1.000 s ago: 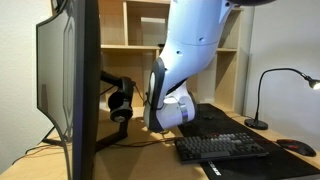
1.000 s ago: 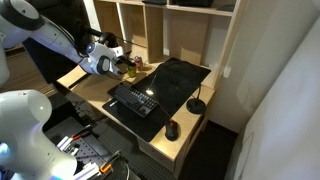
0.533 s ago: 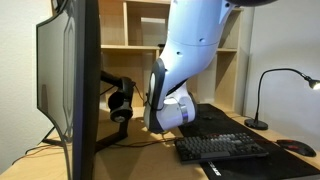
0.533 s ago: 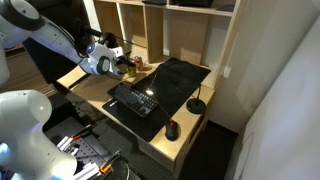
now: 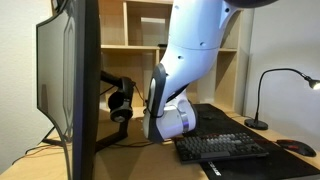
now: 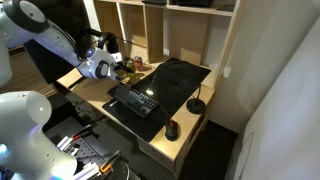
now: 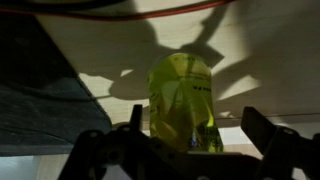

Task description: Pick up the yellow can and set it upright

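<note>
In the wrist view the yellow can fills the middle, bright yellow-green with dark print, resting on the light desk. My gripper is open around it. The left finger is close beside the can and the right finger stands well clear of it. In an exterior view the white arm reaches down to the gripper at the desk's back corner, where the can is small but visible. In an exterior view the wrist hangs low behind the monitor, and the can is hidden.
A large monitor blocks the near side, with headphones hanging behind it. A black keyboard and dark mat cover the desk's middle. A desk lamp and mouse sit further along. Small items stand beside the gripper.
The jaws have opened and no longer press on the yellow can. The wrist has shifted slightly lower; the can stays where it was.
</note>
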`<act>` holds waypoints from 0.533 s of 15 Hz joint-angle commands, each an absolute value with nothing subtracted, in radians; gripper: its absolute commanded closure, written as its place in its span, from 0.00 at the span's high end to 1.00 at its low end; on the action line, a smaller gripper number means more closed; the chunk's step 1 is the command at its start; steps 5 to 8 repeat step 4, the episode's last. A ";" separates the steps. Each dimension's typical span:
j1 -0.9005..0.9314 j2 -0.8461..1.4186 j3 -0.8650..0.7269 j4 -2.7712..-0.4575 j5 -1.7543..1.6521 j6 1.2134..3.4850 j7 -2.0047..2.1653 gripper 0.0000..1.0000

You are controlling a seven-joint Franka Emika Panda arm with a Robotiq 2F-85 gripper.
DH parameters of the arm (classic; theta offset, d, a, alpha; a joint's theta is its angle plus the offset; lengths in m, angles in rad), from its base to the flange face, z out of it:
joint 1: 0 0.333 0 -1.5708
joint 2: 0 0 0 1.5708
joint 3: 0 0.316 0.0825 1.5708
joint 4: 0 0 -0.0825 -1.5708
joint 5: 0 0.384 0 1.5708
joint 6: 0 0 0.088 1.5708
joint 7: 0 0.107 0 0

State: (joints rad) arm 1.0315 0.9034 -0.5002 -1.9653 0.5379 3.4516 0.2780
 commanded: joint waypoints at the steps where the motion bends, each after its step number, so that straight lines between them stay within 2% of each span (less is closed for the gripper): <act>1: 1.029 0.903 -0.498 -1.967 0.538 3.448 0.279 1.00; 8: 1.028 0.903 -0.498 -1.971 0.538 3.445 0.282 1.00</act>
